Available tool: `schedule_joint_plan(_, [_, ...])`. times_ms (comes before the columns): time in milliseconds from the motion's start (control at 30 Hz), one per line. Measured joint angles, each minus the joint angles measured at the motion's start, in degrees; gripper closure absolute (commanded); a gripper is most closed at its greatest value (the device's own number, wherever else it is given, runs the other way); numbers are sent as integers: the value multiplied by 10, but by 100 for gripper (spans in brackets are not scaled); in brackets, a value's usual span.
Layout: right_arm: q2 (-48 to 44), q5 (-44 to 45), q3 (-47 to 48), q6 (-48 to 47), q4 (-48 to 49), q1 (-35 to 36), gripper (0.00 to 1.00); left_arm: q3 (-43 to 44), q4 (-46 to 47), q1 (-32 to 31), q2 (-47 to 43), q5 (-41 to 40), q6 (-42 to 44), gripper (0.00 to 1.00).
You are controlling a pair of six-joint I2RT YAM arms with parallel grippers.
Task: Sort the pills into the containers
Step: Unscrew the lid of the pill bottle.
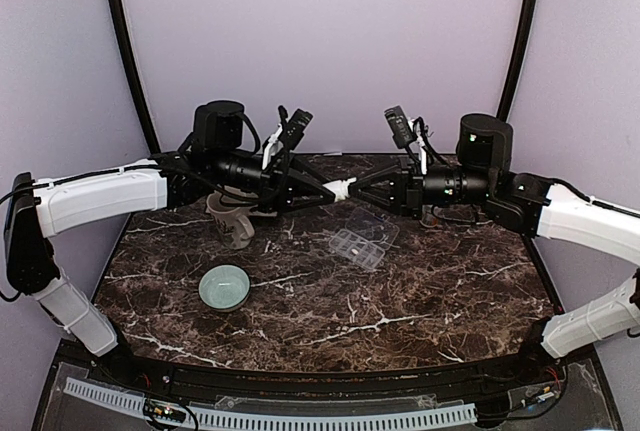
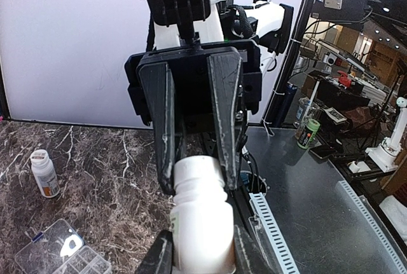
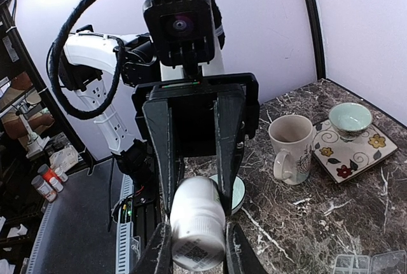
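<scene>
A white pill bottle [image 1: 341, 191] is held in the air between both arms above the back middle of the table. My left gripper [image 1: 323, 194] is shut on its body [image 2: 202, 236]. My right gripper [image 1: 360, 191] is shut on its cap end [image 3: 197, 229]. In the left wrist view the right gripper's fingers [image 2: 166, 159] clamp the cap [image 2: 198, 171]. The clear pill organiser [image 1: 358, 246] lies open on the table below, its lid folded back. It also shows in the left wrist view [image 2: 63, 258] and the right wrist view [image 3: 372, 264]. One small white pill shows in a compartment.
A pale green bowl [image 1: 224, 287] sits front left. A mug [image 1: 232, 219] stands under the left arm, also in the right wrist view [image 3: 291, 148]. A small bowl [image 3: 350, 118] rests on a floral tile [image 3: 372, 150]. A second white-capped bottle [image 2: 44, 173] stands on the marble.
</scene>
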Motion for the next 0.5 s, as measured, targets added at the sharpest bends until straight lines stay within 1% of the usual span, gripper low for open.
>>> schedule_joint_plan(67, [0,1,0,-2,0,0,91,0,0,0,0,0,-1,100])
schedule_joint_plan(333, [0,5,0,-15,0,1,88,0,1,2,2,4,-6,100])
schedule_joint_plan(500, [0,5,0,-17,-1,1,84,0,5,2,4,9,-8,100])
